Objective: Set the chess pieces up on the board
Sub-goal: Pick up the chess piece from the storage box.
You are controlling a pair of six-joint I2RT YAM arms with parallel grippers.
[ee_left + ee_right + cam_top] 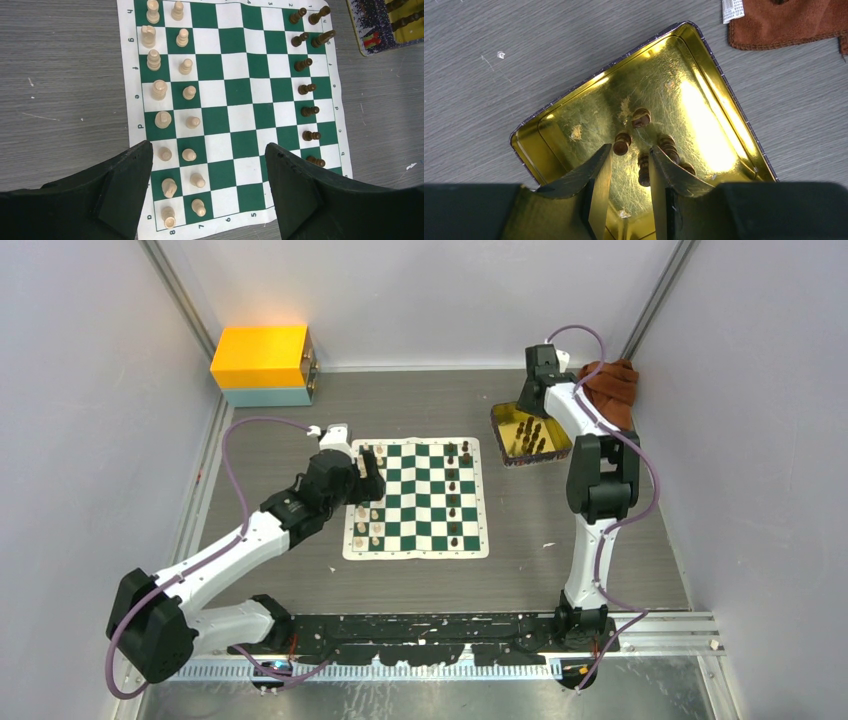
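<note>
A grey wood-grain table (560,540) sits between pale walls. Several dark chess pieces (643,170) lie toppled in the gold tray (704,125) at the far right. They look light, hard and smooth, so they may roll on the slick metal and are best pinched across the narrow stem. The right gripper (630,150) points down into the tray, its jaws apart and hovering above the pieces. On the board (235,115) at centre, cream pieces (189,92) fill the left two files and dark ones (306,89) partly line the right. The left arm reaches low and diagonally, and the left gripper (208,145) gapes empty above the board's left side.
</note>
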